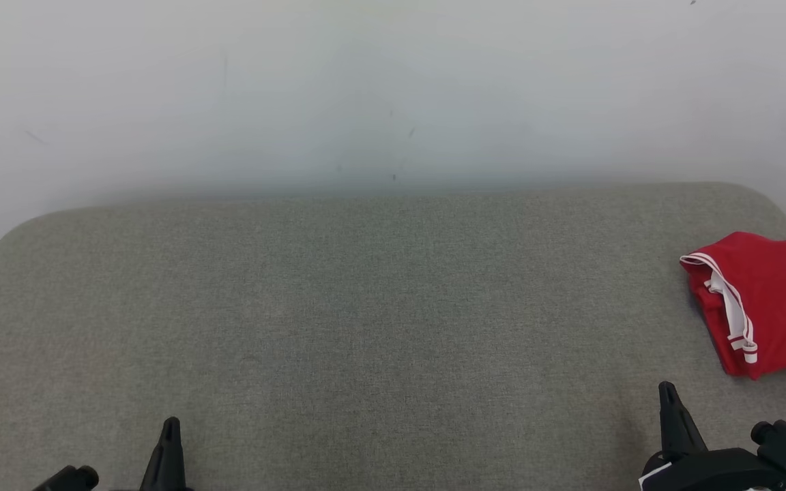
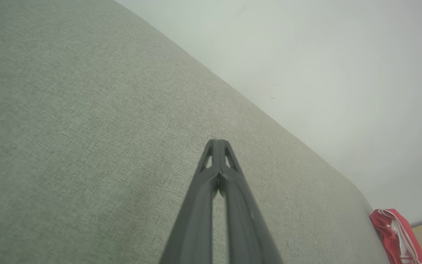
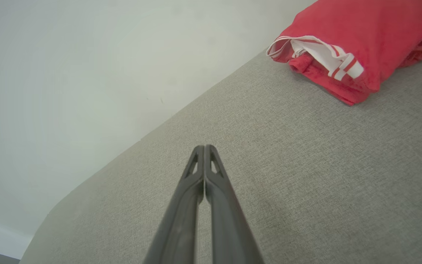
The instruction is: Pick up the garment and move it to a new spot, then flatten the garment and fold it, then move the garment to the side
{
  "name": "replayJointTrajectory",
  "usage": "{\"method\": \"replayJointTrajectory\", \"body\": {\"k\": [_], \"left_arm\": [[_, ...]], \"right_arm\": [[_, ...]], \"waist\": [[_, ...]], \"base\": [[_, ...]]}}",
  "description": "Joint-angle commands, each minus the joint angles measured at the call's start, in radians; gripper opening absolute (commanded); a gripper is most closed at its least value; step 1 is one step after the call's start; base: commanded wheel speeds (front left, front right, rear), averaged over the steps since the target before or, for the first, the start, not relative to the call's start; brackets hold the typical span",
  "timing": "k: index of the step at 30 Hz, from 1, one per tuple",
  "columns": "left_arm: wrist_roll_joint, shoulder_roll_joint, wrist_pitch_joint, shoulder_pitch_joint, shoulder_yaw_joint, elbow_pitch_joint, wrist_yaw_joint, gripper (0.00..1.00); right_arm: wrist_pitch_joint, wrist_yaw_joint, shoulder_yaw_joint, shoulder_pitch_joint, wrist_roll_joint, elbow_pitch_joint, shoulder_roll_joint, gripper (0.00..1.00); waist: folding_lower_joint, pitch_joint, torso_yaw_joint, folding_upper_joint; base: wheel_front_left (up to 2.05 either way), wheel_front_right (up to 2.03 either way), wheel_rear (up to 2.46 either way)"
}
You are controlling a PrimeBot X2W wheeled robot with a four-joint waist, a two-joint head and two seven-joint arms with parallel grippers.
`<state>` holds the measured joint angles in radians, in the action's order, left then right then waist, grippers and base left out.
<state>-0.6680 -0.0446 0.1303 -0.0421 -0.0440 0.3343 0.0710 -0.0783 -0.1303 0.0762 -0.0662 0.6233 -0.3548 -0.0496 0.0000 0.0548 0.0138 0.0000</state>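
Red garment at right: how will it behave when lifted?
Likely floppy: the red garment lies in soft folded layers, so a one-edge lift would probably unfold it. Looks thin, so probably light. May drag on the textured grey cushion.

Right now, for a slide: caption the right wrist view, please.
Shut right gripper above the grey fabric surface, red garment with white trim lying apart, ahead.

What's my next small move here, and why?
Probably just leave both hands parked: the red garment already lies folded at the right edge of the cushion, clear of the shut right hand and shut left hand, so nothing looks left to do.
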Motion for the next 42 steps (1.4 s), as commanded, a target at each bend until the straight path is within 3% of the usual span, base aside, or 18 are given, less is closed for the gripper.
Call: {"method": "replayJointTrajectory", "body": {"k": [1,42], "left_arm": [[-0.038,-0.003,-0.010,-0.031,-0.006,-0.020,0.006,0.00],[-0.518,-0.006,-0.135,-0.054,-0.041,-0.059,0.036,0.00]], "right_arm": [[0.007,0.000,0.004,-0.026,0.040,0.019,-0.002,0.00],[0.106,0.000,0.023,-0.039,0.543,0.070,-0.002,0.00]], "waist": [[0.0000,-0.001,0.000,0.0000],[0.0000,-0.025,-0.006,0.0000]], "base": [[0.00,0.00,0.00],[0.00,0.00,0.00]]}}
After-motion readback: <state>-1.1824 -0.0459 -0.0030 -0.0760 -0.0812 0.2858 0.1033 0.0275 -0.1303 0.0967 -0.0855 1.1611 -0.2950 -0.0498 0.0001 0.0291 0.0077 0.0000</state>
